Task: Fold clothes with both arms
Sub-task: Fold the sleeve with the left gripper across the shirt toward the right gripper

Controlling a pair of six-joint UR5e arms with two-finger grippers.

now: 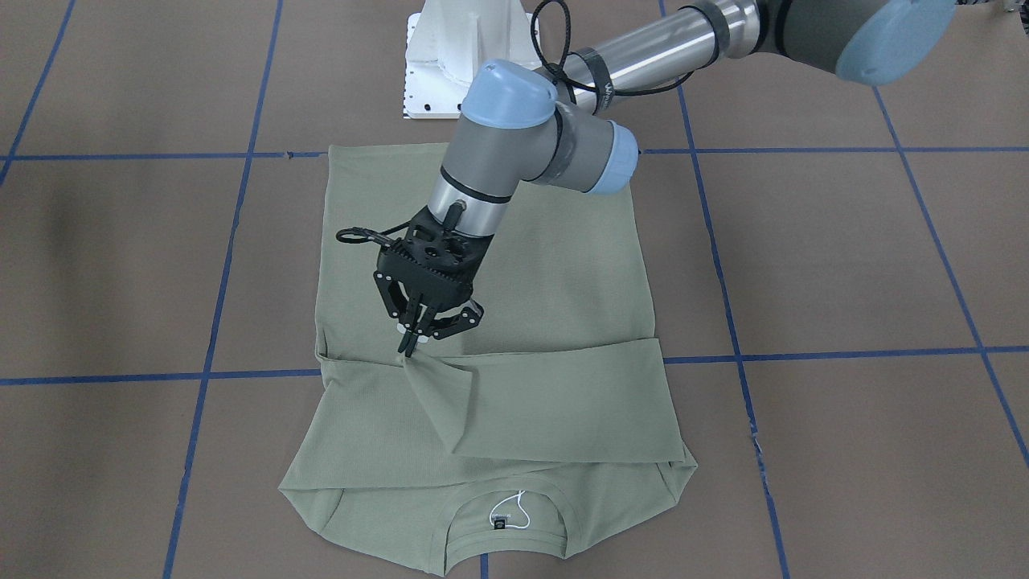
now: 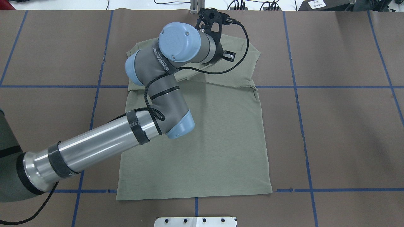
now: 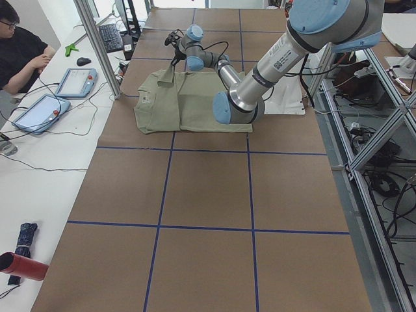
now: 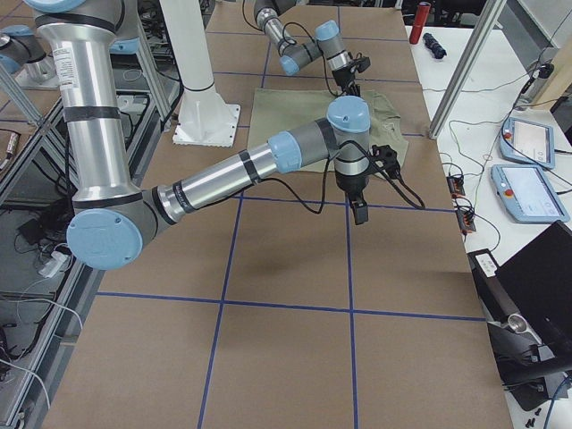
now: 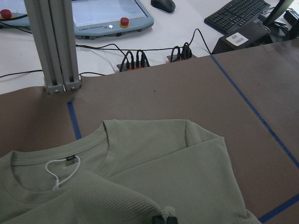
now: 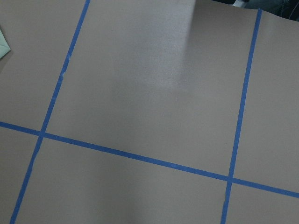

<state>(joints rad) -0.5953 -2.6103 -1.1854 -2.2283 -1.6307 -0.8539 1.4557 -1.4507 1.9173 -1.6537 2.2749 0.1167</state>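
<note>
shirt (image 1: 563, 265) flat on worktop (image 1: 844, 265), sleeves (image 1: 547, 402) folded across chest | left hand (image 1: 412, 342) pinched shut on sleeve end | right hand (image 4: 359, 210): empty, cannot tell if open or shut | risk: thin pinch slips, fold lands crooked

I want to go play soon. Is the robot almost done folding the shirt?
Not yet. Done: both sleeves lie folded across the shirt. In hand: the left gripper pinches one sleeve's end, fingers shut. The right gripper hangs over bare table, away from the shirt. Left: the shirt lies flat at full length, so it seems to need folding up.
</note>
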